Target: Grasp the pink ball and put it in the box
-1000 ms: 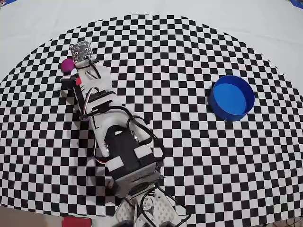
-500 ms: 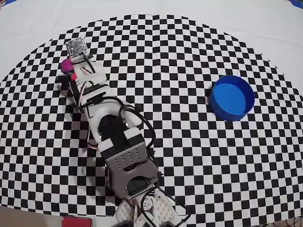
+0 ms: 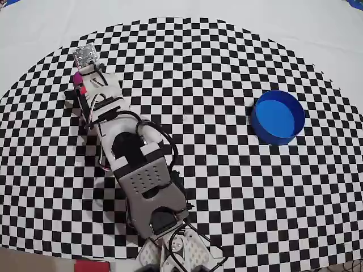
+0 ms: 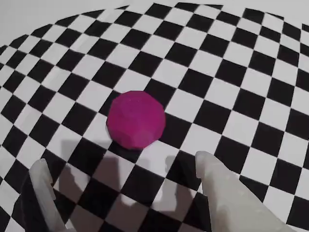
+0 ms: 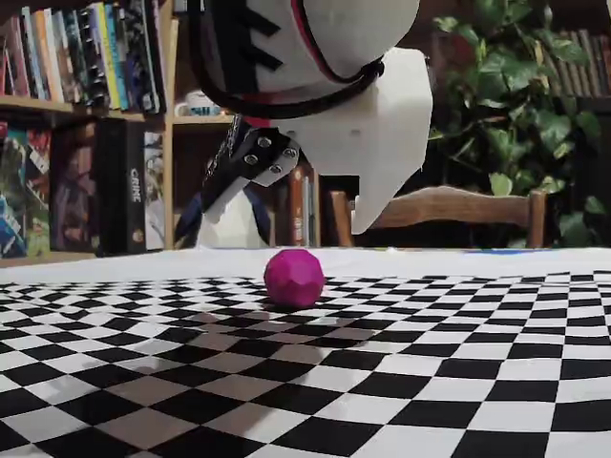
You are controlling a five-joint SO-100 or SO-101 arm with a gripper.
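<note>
**Open gripper poised at the pink ball, blue tub far off**

Overhead view: the white and black robot arm [image 3: 133,164] reaches from the lower edge of the frame up to the upper left across the black-and-white checkered mat [image 3: 227,170]. Only a sliver of the small magenta-pink round ball [image 3: 77,77] shows, at the left side of the arm's head, near the mat's upper-left edge. The round bright blue shallow tub [image 3: 278,117] sits on the mat at the right, well apart from arm and ball, with nothing inside it. The gripper's fingertips are hidden under the arm's head here.

Wrist view: the pink ball [image 4: 136,119] rests on the checkered mat, its surface slightly faceted. Two pale translucent fingers [image 4: 227,193] rise from the bottom edge, one at the left and one at the right. The gripper [image 4: 120,169] is spread wide, wider than the ball, and the ball lies just beyond the fingertips, touching neither.

Fixed view: low to the mat, the ball [image 5: 294,277] sits on the cloth. The white gripper body [image 5: 382,124] hangs above it; one finger tip points down just right of the ball, clear of it and of the mat. Bookshelves [image 5: 76,124], a wooden chair back [image 5: 449,205] and a leafy plant [image 5: 506,105] stand behind.
</note>
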